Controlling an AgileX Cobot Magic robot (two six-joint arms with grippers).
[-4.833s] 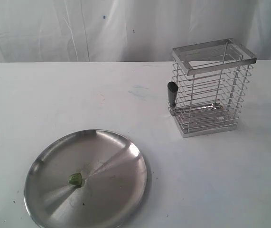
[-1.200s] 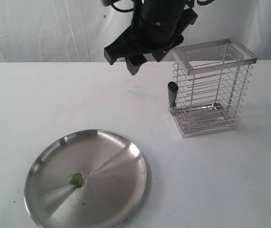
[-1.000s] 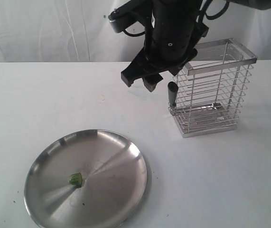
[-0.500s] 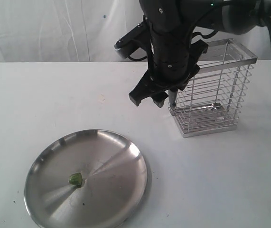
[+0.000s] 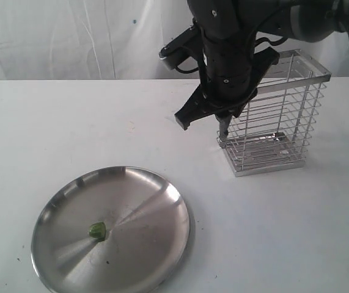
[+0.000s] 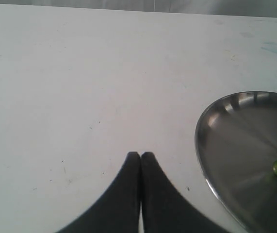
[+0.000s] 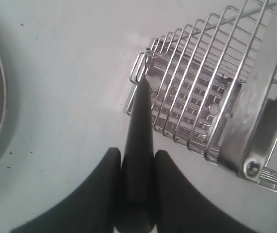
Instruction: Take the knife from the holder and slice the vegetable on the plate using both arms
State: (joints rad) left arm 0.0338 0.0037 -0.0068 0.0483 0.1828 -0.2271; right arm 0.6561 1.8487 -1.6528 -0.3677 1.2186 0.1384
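Note:
The steel wire holder (image 5: 284, 116) stands at the right of the table. The knife's black handle (image 5: 223, 129) sticks up at its near left corner, and the blade is hidden among the wires. My right gripper (image 5: 202, 119) has come down over that handle. In the right wrist view the handle (image 7: 139, 121) stands between the fingers of the right gripper (image 7: 138, 154), whose jaws are open and close on either side. The green vegetable (image 5: 97, 230) lies on the round steel plate (image 5: 174, 201) at front left. My left gripper (image 6: 140, 155) is shut and empty over bare table beside the plate (image 6: 203, 145).
A white cloth covers the table, with a white curtain behind. The holder (image 7: 201, 97) fills one side of the right wrist view, very near the fingers. Bare tabletop lies between the plate and the holder.
My right arm has come down and to the right, from above the table's back to the holder's corner, and its fingers now straddle the knife handle. Plate and vegetable have not moved.

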